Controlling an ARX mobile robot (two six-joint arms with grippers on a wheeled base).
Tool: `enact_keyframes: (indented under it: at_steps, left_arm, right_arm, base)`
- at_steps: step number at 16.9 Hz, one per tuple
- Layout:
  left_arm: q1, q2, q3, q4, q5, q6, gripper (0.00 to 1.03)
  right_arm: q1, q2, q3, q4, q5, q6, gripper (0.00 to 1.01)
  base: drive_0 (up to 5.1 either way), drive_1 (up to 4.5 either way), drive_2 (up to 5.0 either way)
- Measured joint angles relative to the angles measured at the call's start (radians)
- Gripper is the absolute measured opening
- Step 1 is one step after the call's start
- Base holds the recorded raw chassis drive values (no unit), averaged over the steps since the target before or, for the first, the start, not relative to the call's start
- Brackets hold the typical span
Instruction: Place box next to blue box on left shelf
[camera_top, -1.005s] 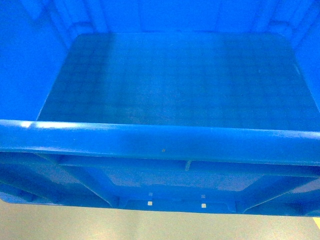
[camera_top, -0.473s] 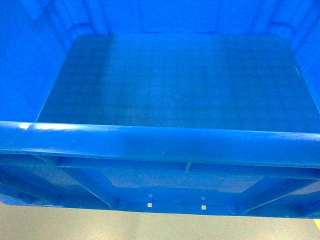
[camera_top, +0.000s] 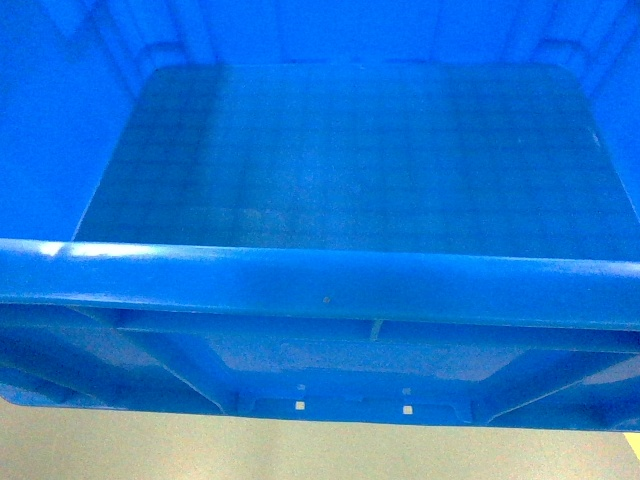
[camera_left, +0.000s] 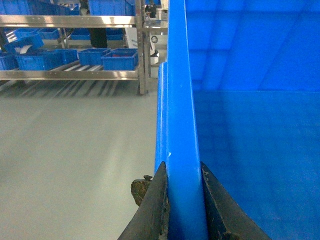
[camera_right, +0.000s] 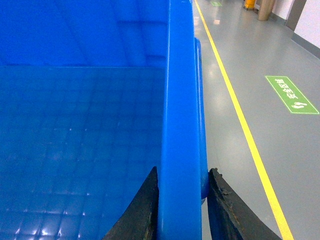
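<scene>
While we carry the box between both arms, it fills the head view, its near rim straight across and the grey floor showing below it; the left tool pinches the box's left wall and the right tool pinches the right wall, each with one finger inside and one outside. The box is off the floor, well apart from the shelf that stands beyond its left wall in the left wrist view. To do this carry well, we judge both grips must stay level and evenly tight, so the box does not tilt or twist; the base should turn toward that shelf slowly, since the box hides much of what lies ahead. The box itself is empty, its floor bare; the shelf holds several small blue bins, and we cannot tell which is the one to set ours beside. A yellow line runs along the floor right of the box.
</scene>
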Motion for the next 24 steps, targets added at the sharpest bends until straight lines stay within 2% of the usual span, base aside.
enact_keyframes:
  at_steps: [24]
  left_arm:
    - [0.0, 0.001, -0.001, -0.001, 0.0, 0.001, 0.09]
  right_arm:
    - [0.0, 0.0, -0.002, -0.003, 0.0, 0.0, 0.21]
  base:
    - [0.0, 4.0, -4.0]
